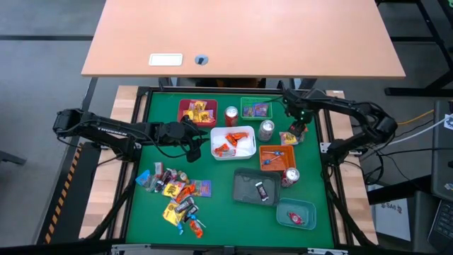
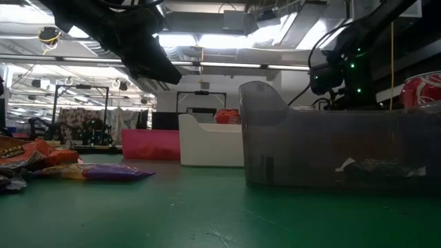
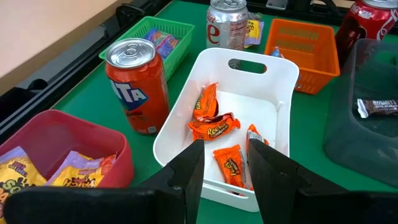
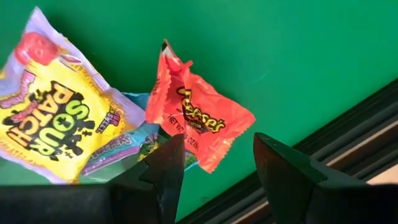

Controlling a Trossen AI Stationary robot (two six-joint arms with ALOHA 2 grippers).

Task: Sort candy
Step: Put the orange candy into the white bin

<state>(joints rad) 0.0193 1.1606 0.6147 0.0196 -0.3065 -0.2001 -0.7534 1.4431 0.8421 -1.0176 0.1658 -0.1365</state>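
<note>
Just left of the white tray [image 3: 273,81] at centre, left gripper [image 3: 225,163] hovers, jaws released, pointing toward orange candy [image 3: 214,127]; at two o'clock, right gripper [image 4: 217,163], jaws released, straddles an orange packet [image 4: 199,121] on the counter [image 1: 219,205]

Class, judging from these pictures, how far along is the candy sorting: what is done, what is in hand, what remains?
Done: orange sweets lie in the white tray, and other trays hold candy too. In hand: the open right pincer is over an orange sweet near the table's right edge; the open left pincer is just left of the white tray, empty. Left: a loose pile on the green mat.
</note>
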